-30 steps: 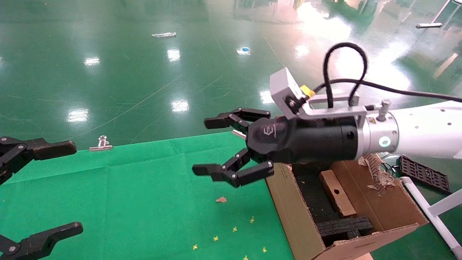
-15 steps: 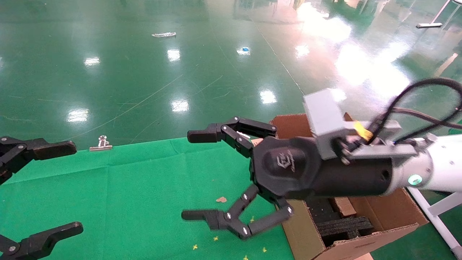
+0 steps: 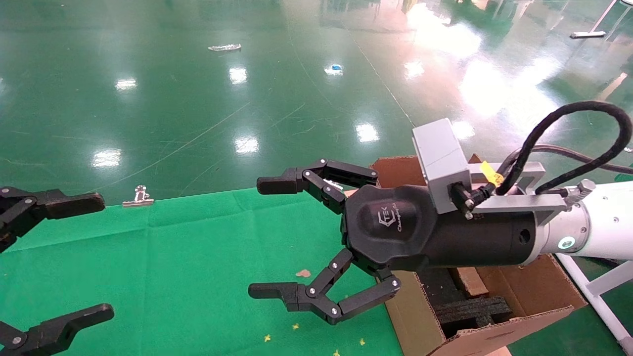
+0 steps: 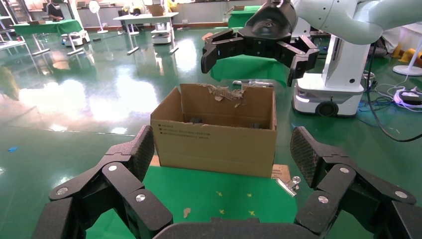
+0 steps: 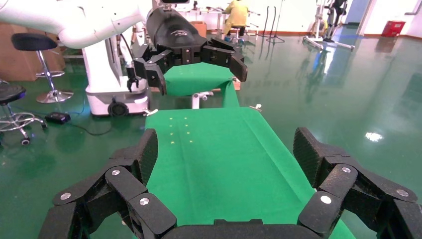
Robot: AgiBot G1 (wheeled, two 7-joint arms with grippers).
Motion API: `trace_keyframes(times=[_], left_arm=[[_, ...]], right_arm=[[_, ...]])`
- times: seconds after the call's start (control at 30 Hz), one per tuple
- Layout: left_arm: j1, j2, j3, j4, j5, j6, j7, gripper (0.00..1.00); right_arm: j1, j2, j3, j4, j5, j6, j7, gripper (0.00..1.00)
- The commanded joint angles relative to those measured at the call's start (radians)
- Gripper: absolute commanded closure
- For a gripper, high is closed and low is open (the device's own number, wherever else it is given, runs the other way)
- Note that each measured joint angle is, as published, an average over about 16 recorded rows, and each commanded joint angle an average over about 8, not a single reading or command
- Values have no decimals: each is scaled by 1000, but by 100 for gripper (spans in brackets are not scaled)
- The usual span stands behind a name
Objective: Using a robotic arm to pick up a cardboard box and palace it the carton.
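Reaching level over green table [image 3: 173, 257] | right claw [image 3: 264, 237] spread wide, empty | left claw [image 3: 74, 257] parked, apart

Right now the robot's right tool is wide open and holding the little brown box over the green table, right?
Not quite. The right tool is wide open over the green table, but it holds nothing. The head view shows the brown box lying inside the carton.
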Motion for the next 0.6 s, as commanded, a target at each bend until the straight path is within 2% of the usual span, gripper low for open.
trace_keyframes(times=[0.03,0.6], left_arm=[[0,0,0,0,0,0,0,0],[0,0,0,0,0,0,0,0]], right_arm=[[4,0,-4,-2,-2,1,1,0],[16,0,-18,-10,-8,4,4,0]])
